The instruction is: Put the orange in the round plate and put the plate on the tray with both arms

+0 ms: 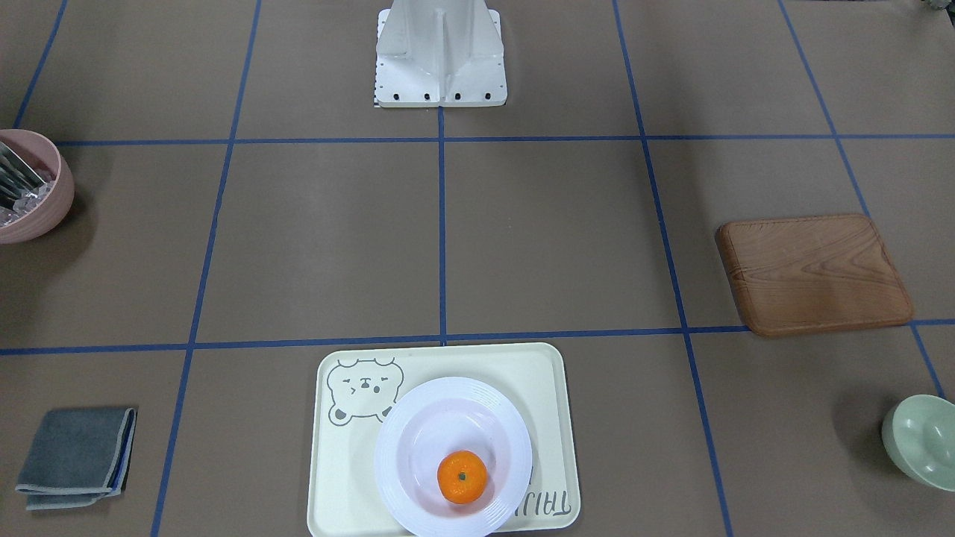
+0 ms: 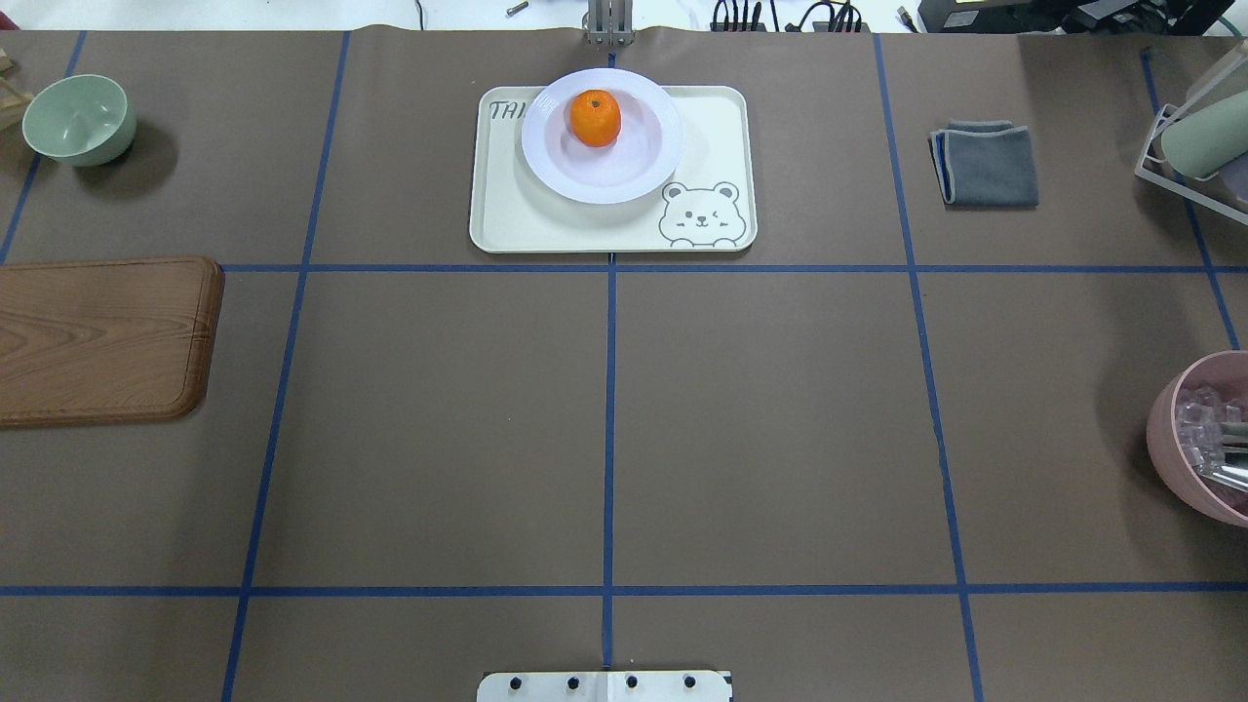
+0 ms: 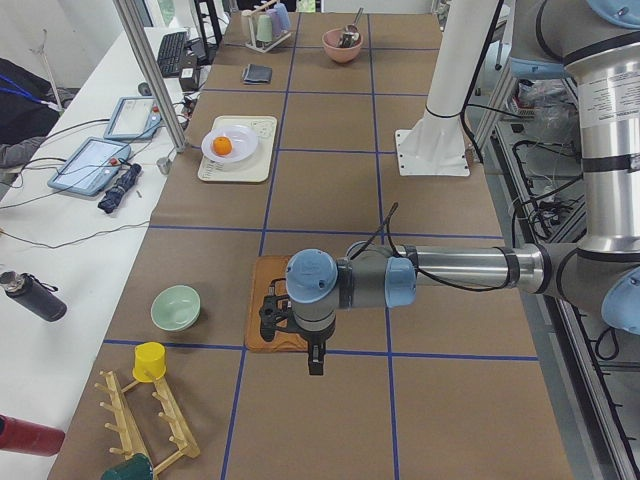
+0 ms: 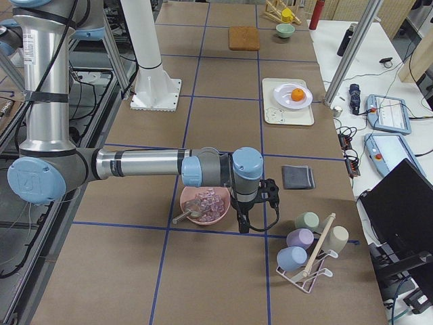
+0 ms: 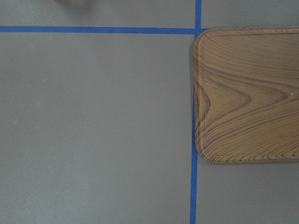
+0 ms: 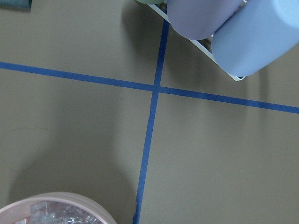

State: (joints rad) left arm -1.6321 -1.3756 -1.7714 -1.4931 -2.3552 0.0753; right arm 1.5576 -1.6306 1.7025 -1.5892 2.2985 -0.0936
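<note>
The orange (image 1: pixel 462 477) lies in the well of the round plate (image 1: pixel 406 421). That plate stands on the cream tray (image 1: pixel 339 477) with the bear drawing, at the table's far middle in the overhead view, where the orange (image 2: pixel 595 118), plate (image 2: pixel 639 166) and tray (image 2: pixel 517 219) all show. Both arms are far from the tray. My left gripper (image 3: pixel 271 312) hangs over the wooden board's edge. My right gripper (image 4: pixel 240 214) hangs next to the pink bowl. Each shows only in a side view, so I cannot tell whether it is open or shut.
A wooden board (image 2: pixel 97 336) and a pale green bowl (image 2: pixel 78 119) lie on the left. A folded grey cloth (image 2: pixel 987 164), a cup rack (image 2: pixel 1194 136) and a pink bowl (image 2: pixel 1204 439) of clear pieces are on the right. The white robot base (image 1: pixel 440 52) stands at the middle of the table's near edge.
</note>
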